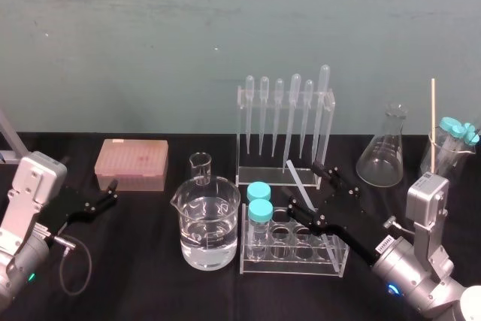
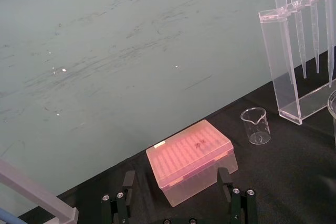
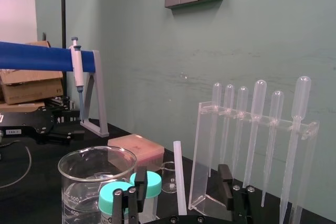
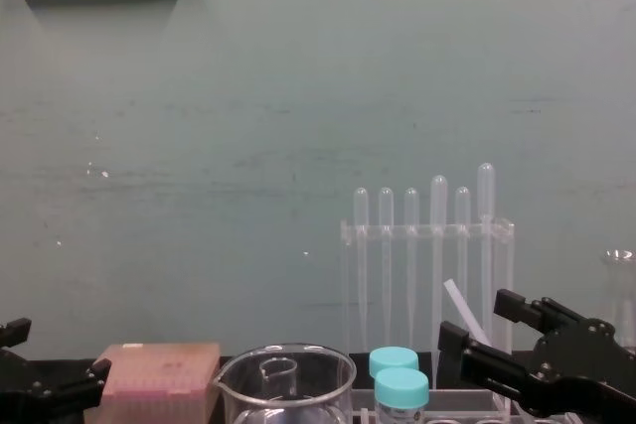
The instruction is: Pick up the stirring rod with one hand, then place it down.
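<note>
Right hand [image 1: 304, 184] spread | 1 stirring rod [image 1: 301, 174] | 6 pipettes [image 1: 294, 110] | 3 beakers [image 1: 209, 231]

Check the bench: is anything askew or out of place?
Yes: the stirring rod leans at a slant by the pipette stand, not lying flat, between the open fingers of the right gripper. The left gripper idles beside the pink tip box.

Cannot follow the stirring rod [image 4: 461, 307] to its lower end — hidden behind the right gripper [image 4: 471, 323], lower right of the chest view. Cannot see the bases of the beaker [image 4: 286, 369] and capped vials [image 4: 401, 387], cropped at bottom centre.
</note>
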Available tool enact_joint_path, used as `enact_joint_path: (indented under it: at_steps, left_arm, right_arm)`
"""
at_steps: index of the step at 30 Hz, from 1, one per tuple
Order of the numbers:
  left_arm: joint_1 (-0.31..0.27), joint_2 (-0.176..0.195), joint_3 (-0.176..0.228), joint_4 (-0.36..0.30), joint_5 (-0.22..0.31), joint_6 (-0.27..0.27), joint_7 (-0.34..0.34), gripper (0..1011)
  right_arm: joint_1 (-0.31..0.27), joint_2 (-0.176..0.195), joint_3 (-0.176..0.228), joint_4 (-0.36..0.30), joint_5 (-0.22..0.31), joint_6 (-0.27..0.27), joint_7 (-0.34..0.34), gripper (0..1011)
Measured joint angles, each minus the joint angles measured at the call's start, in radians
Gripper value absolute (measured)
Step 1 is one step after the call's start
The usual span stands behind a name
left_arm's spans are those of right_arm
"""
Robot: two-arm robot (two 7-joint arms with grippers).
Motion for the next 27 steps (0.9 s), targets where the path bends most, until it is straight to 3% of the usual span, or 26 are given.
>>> enact_joint_path:
  at_steps: [4,7,13,16,21,27]
  left_arm:
    - [0.000,0.000,0.000,0.000,0.000,0.000,0.000,1000]
    - [0.000,0.000,0.000,0.000,0.000,0.000,0.000,1000]
    - [0.000,0.000,0.000,0.000,0.000,0.000,0.000,1000]
    - [0.000,0.000,0.000,0.000,0.000,0.000,0.000,1000]
    - [0.000,0.000,0.000,0.000,0.000,0.000,0.000,1000]
    - [0.000,0.000,0.000,0.000,0.000,0.000,0.000,1000]
  right_arm:
    - [0.000,0.000,0.000,-0.001,0.000,-0.004,0.002,931]
    - [0.011,0.001,-0.004,-0.018,-0.003,-0.039,0.019,1002]
    - [0.012,-0.006,0.011,-0.073,-0.043,-0.106,-0.013,1000]
    - [-0.010,-0.019,0.048,-0.117,-0.078,-0.118,-0.081,1000]
    - [-0.066,-0.028,0.112,-0.166,-0.105,-0.043,-0.187,1000]
    - [-0.143,-0.033,0.178,-0.197,-0.120,0.123,-0.290,1000]
